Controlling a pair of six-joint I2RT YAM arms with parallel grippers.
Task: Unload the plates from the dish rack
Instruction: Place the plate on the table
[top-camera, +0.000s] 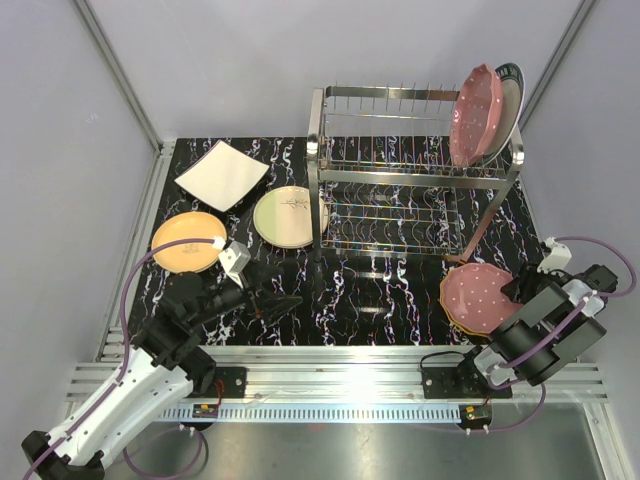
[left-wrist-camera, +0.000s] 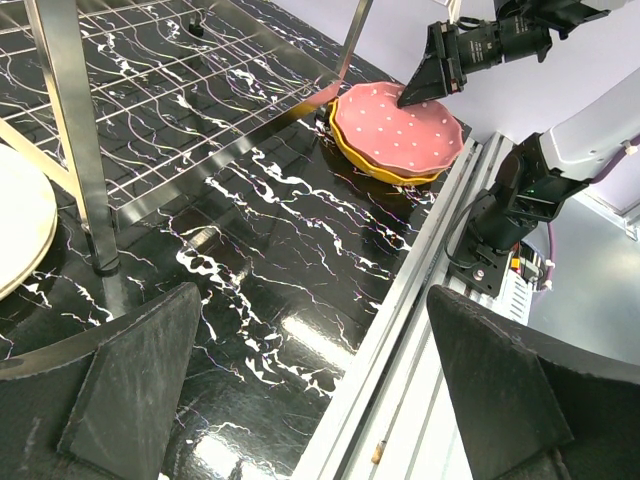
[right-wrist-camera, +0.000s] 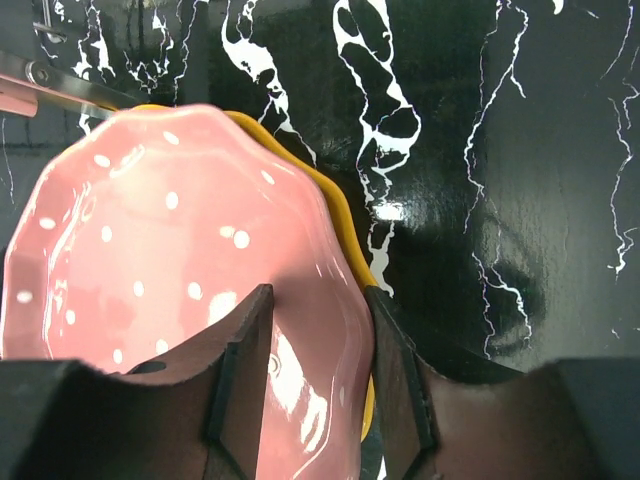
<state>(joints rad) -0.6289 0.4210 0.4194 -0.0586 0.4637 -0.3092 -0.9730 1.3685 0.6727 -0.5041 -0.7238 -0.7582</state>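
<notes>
On the table (top-camera: 380, 300), five plates (top-camera: 289, 215) down, two left in the dish rack (top-camera: 415, 175). My left gripper (left-wrist-camera: 315, 390) is wide open. My right gripper (right-wrist-camera: 315, 300) straddles the pink polka-dotted plate (right-wrist-camera: 150, 230), grip unclear.

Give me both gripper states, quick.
Left gripper: open, empty.
Right gripper: astride the pink dotted plate at its rim; whether it grips cannot be told.

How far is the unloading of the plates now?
Done: white square plate, yellow-orange plate, green plate, orange plate on the table. In hand: right jaws straddle the pink plate atop the orange. Remaining: dotted plate, dark-rimmed plate in the dish rack.
</notes>
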